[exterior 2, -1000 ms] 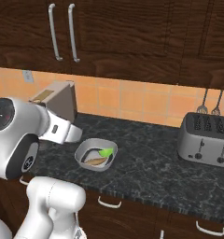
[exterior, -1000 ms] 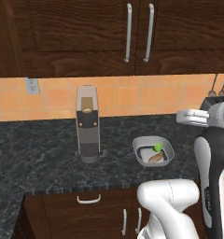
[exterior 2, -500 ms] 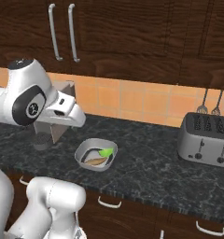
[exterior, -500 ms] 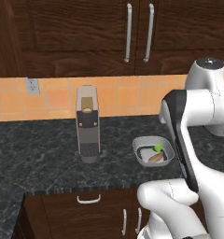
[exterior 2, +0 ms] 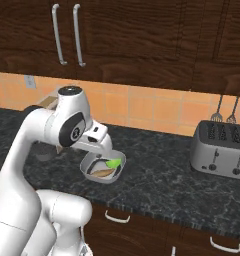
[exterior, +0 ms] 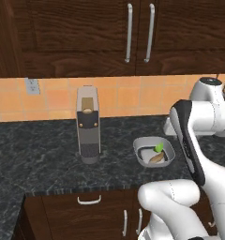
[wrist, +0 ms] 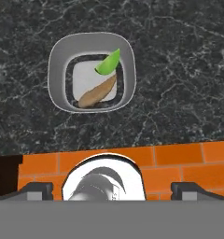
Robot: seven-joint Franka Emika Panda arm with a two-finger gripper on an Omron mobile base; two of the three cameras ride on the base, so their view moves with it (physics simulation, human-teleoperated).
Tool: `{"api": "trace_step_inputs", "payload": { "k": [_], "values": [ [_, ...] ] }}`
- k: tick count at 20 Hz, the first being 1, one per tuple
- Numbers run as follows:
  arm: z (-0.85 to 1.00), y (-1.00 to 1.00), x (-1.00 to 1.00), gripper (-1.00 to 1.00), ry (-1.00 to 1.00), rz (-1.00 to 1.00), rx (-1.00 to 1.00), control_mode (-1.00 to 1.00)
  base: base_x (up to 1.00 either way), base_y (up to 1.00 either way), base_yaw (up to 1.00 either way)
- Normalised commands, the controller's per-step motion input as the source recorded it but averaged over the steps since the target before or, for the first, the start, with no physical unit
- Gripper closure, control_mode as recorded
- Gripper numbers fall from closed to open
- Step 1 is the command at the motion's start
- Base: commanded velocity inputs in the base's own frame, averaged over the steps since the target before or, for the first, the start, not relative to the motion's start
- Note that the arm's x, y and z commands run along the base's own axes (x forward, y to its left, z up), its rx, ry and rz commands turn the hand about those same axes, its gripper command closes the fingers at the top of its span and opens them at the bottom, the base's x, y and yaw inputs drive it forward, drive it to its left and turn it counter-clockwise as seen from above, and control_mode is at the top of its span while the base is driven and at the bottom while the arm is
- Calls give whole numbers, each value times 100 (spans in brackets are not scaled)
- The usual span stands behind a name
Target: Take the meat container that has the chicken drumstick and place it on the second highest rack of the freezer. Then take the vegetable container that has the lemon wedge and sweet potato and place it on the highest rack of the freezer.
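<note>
A grey vegetable container (wrist: 91, 72) sits on the dark counter (wrist: 179, 70), holding a green lemon wedge (wrist: 108, 62) and a brown sweet potato (wrist: 97, 92). The same container (exterior: 154, 151) (exterior 2: 103, 167) lies near the counter's front edge. My gripper (exterior 2: 103, 148) (wrist: 112, 190) hangs open a little above it, looking straight down, with nothing between its fingertips (wrist: 39, 189). The meat container and the freezer are out of view.
A tall coffee machine (exterior: 88, 124) stands left of the container. A silver toaster (exterior 2: 222, 147) sits further right along the counter, with utensils hanging behind it. Dark wall cabinets (exterior: 133, 33) hang overhead, and drawers (exterior: 88, 201) lie below the counter edge.
The arm has swung down from close to the cameras and out over the counter, bringing the hand above the vegetable container. The jaws stay open.
</note>
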Motion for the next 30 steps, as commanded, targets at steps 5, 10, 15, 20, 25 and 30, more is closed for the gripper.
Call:
{"api": "trace_step_inputs", "payload": {
  "k": [5, 10, 15, 20, 25, 30],
  "values": [
    [-64, -11, 20, -100, 11, 0, 3, -100, 0, 0, 0],
    [-67, 0, 29, -100, 5, 0, 0, -100, 0, 0, 0],
    [-37, 0, 32, -100, 0, 0, 0, -100, 0, 0, 0],
    [-25, -12, 78, -100, 0, -1, 4, -100, 0, 0, 0],
    [-18, -36, 76, -100, 0, -2, 11, -100, 0, 0, 0],
    [-16, -16, 47, -100, 0, -1, 3, -100, 0, 0, 0]
  ]
}}
